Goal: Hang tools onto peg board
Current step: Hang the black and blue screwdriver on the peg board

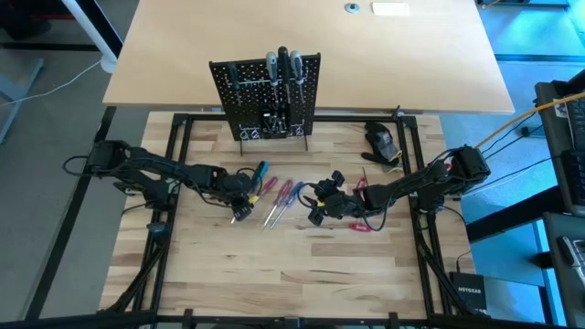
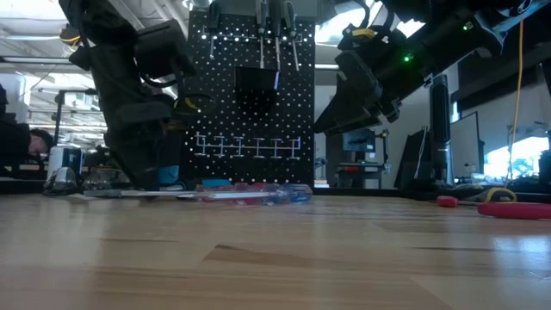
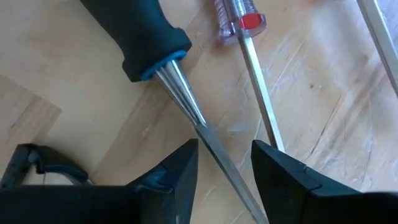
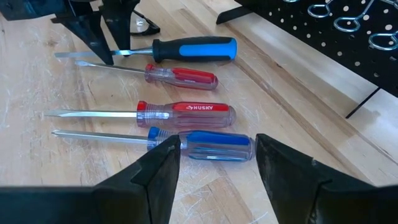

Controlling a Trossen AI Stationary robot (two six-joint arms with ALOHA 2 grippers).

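The black peg board (image 1: 265,96) stands upright at the far middle, with a few tools (image 1: 283,66) hung on it. Several screwdrivers lie flat on the table: one with a black-and-blue handle (image 3: 134,34), two with red handles (image 4: 186,115) and one with a clear blue handle (image 4: 214,144). My left gripper (image 3: 224,174) is low over the table and open. Its fingers stand on either side of the black-and-blue screwdriver's silver shaft (image 3: 186,102); I see no touch. My right gripper (image 4: 217,168) hangs open above the table, just short of the clear blue handle.
Two more red-handled tools (image 1: 361,217) lie below my right arm. A dark rounded lump (image 1: 382,139) sits at the far right by the frame. A row of wire hooks (image 2: 245,146) crosses the board's lower half. Bare wood lies toward the near edge (image 1: 292,283).
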